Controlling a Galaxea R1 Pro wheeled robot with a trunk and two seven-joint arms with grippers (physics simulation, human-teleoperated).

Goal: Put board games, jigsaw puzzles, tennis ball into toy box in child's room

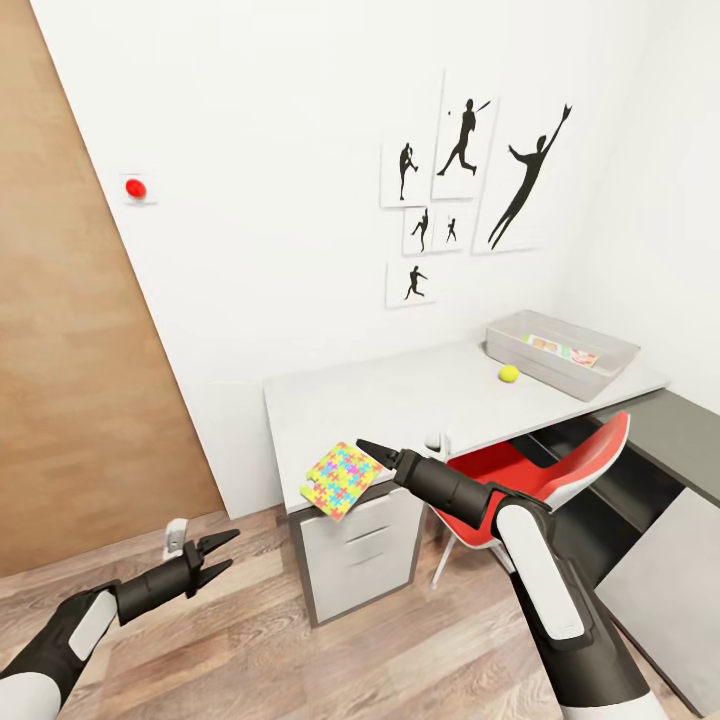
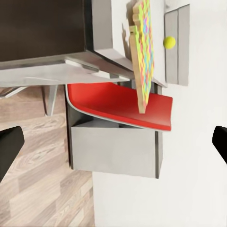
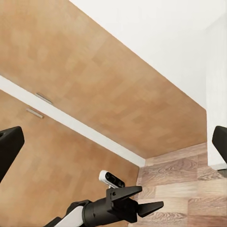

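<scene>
Head view: the desk [image 1: 400, 395] stands against the white wall, its pale top running toward the right corner; the toy box [image 1: 560, 352] sits at the far right end of it, with a flat green-red-white board game [image 1: 562, 350] lying inside; the tennis ball [image 1: 509, 373] rests on the desk top just in front of the box, apart from it; 1 jigsaw puzzle [image 1: 341, 481] hangs tilted at the near front corner of the desk, over the grey drawers [image 1: 365, 545], with the right gripper [image 1: 372, 452] at its upper edge; its dark fingers are spread wide apart, with nothing between them; a red chair [image 1: 540, 480] is tucked under the desk; the left gripper [image 1: 222, 558] hangs low over the wood-plank floor [image 1: 300, 650], well apart from the desk, its fingers spread apart and holding nothing; 6 black sports pictures [image 1: 465, 190] hang on the wall, and a small red button [image 1: 135, 188] sits beside the wooden door [image 1: 70, 330].

Left wrist view: the puzzle [image 2: 144, 56] shows edge-on against the desk, the ball [image 2: 169, 42] beyond it, the red chair seat [image 2: 113, 104] nearby; the 2 dark fingertips [image 2: 9, 149] stand wide apart at the frame's sides.

Right wrist view: wooden door panels [image 3: 94, 94], white wall and floor; the left gripper [image 3: 146, 203] appears with its fingers parted.
</scene>
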